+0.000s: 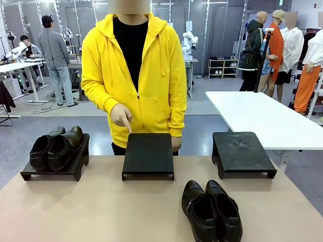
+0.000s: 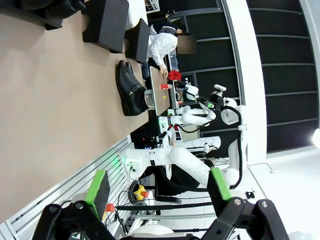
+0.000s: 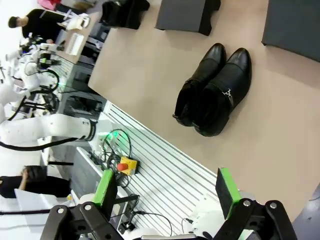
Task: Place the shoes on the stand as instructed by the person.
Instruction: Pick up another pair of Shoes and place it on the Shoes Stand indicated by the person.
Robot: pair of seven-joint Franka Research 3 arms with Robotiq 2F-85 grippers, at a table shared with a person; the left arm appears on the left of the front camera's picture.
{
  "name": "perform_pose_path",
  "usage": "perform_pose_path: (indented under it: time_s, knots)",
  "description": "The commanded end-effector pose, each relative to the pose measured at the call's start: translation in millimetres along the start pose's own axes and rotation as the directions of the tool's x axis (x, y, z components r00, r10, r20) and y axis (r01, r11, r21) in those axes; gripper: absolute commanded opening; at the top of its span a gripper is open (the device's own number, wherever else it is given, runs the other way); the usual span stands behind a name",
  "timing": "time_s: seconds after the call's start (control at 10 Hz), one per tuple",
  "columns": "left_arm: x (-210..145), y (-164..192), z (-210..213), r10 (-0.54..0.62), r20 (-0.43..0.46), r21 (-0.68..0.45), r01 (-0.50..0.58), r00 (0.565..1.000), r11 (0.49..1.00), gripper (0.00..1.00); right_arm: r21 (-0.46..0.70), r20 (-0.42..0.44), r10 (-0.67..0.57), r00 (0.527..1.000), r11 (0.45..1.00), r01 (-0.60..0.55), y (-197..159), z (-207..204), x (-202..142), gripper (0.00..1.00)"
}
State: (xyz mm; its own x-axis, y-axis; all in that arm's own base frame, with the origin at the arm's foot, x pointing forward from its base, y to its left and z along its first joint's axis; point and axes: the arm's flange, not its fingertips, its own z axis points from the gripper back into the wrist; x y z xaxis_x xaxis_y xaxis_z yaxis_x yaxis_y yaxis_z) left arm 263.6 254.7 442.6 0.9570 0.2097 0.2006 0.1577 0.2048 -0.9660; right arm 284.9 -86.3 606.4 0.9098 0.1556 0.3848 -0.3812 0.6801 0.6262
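A black pair of shoes with a metal buckle stands on the tan table, front right. Another dark pair sits on the left black stand. The person in a yellow hoodie stands at the far side and points a finger down at the middle stand, whose top is bare, as is the right stand's. My left gripper is open, back over the table's near edge, far from the black pair. My right gripper is open too, short of the same pair.
A white table stands behind the right stand. Below my grippers runs the ribbed metal frame at the table's near edge, with a red stop button. Tan tabletop stretches in front of the left and middle stands.
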Motion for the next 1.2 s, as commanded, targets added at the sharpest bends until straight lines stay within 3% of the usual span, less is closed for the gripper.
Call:
perform_pose_path:
  time_s: [0.0, 0.5, 1.1]
  knots:
    - [-4.1, -2.2, 1.6, -0.011, -0.013, -0.005, 0.011, 1.0, 1.0, 1.0, -0.122, -0.047, -0.072, 0.996, 0.99, 0.066, 33.3, -38.8, 12.8, 1.0]
    - [-4.1, -2.2, 1.6, -0.011, -0.013, -0.005, 0.011, 1.0, 1.0, 1.0, -0.354, -0.094, -0.147, 0.985, 0.929, 0.105, 88.7, -138.9, 23.5, 1.0]
    - [-4.1, -2.2, 1.6, -0.011, -0.013, -0.005, 0.011, 1.0, 1.0, 1.0, -0.555, -0.14, -0.067, 0.988, 0.832, -0.022, 83.9, -255.7, 19.9, 1.0]
